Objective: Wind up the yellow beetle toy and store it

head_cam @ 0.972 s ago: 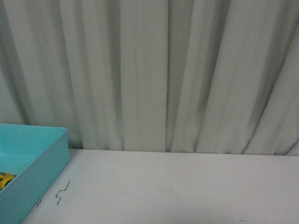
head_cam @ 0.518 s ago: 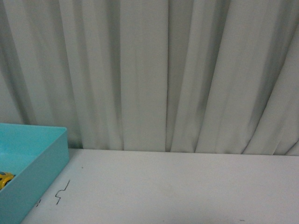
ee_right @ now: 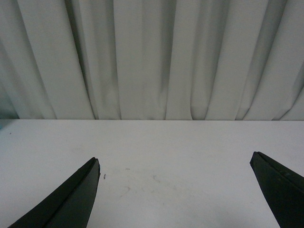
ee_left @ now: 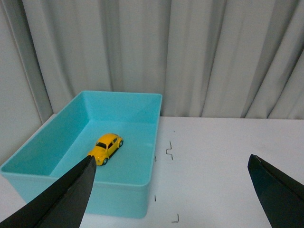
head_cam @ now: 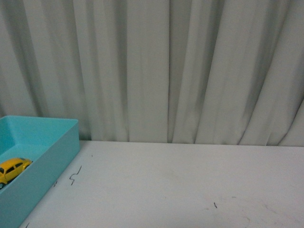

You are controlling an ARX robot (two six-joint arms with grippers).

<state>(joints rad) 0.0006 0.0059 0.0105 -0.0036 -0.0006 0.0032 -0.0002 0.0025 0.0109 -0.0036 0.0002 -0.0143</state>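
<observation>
Beetle toy [ee_left: 106,148] inside turquoise bin [ee_left: 45,183] | likely light, rigid, slick; pinch its flanks | left tool [ee_left: 171,190], right tool [ee_right: 175,190] spread, empty

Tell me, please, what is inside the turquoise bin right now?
Only the yellow beetle toy sits on the floor of the turquoise bin, on its wheels. The left end effector's fingertip covers the near corner, so that part is unseen.
</observation>
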